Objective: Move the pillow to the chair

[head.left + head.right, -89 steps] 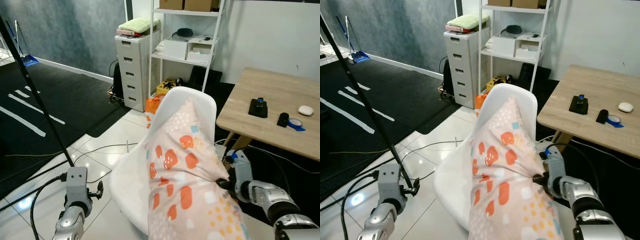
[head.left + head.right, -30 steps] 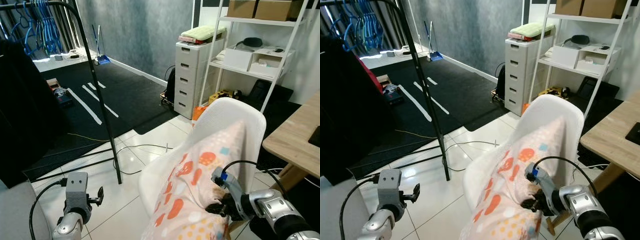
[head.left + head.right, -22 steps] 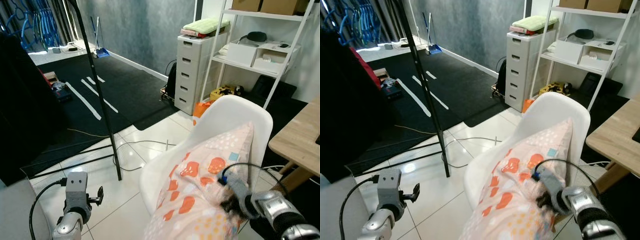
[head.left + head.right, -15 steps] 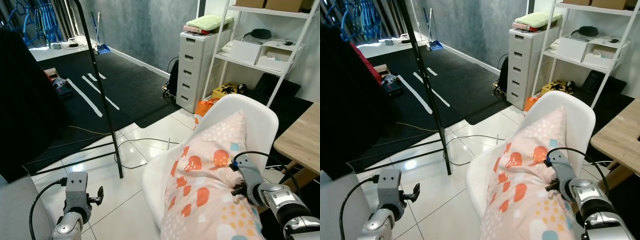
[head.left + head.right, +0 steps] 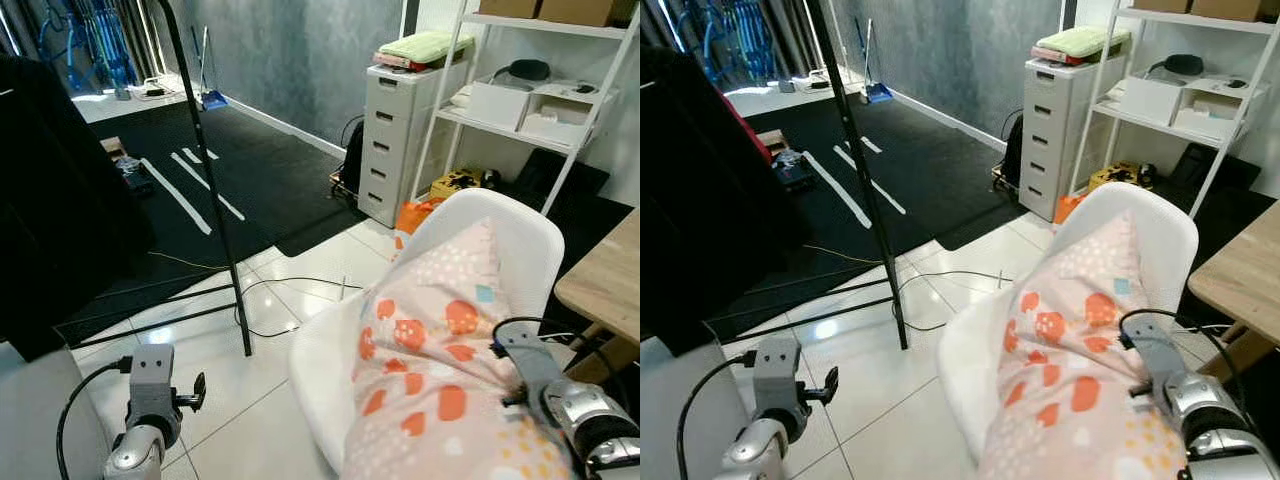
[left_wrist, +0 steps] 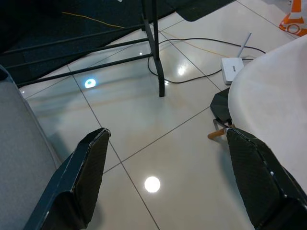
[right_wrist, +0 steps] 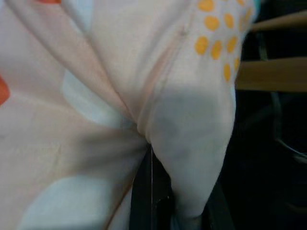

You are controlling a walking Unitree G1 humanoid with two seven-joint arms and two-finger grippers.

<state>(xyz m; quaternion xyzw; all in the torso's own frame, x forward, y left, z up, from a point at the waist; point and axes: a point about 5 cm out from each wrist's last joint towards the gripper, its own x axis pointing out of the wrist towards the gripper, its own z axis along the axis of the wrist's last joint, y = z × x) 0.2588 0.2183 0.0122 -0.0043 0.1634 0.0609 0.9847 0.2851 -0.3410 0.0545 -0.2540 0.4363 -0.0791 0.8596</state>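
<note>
Pale pink fabric pillow with orange prints (image 5: pixel 440 370) lying in white moulded plastic chair (image 5: pixel 520 235), lower end cut off by frame. Right gripper (image 7: pixel 151 191) clamped on bunched pillow fabric, fingertips buried. Left gripper (image 6: pixel 168 182) spread apart, over glossy tiled floor (image 6: pixel 144 139).

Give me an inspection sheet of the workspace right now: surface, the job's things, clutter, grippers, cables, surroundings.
Surface: glossy white tile floor beside black carpet.
Job's things: patterned pillow lies against the white chair, filling its seat.
Clutter: small white box with an antenna on the tiles.
Grippers: right gripper pinches a fold of the pillow's fabric; left gripper open, high over the tiles.
Cables: black cable loops across the tiles; another runs along the right arm.
Surroundings: black garment rack, white drawer unit, white shelf rack, wooden table edge.
</note>
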